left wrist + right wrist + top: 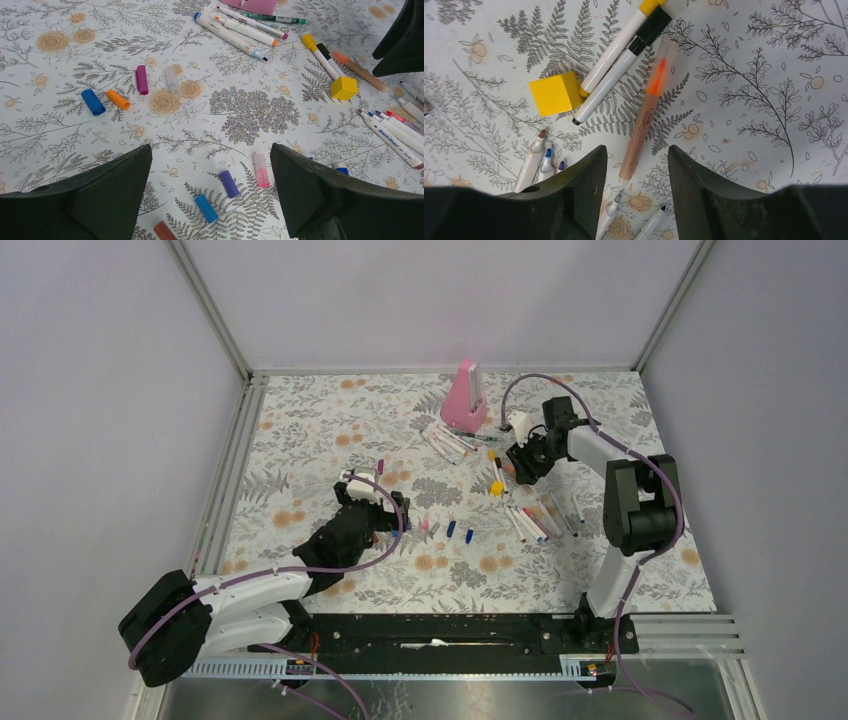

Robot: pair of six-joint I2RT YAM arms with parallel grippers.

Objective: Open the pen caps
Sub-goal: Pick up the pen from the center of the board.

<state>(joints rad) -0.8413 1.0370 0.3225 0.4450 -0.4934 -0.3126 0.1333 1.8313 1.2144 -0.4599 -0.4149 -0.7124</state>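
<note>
Your left jaws are spread wide open above the bench [250, 110], with loose pen caps [229, 183] (blue, purple, pink) lying right between them. Your right jaws are partway open, gripping nothing, straddling the near end of an orange pen [644, 117]. Its clear cap [664, 55] sits ahead of them, still on.

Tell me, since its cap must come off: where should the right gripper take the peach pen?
On the peach barrel, below the clear cap, from straight above, a finger on each long side. It lies flat, its lower end between the open fingers of the right gripper.
</note>
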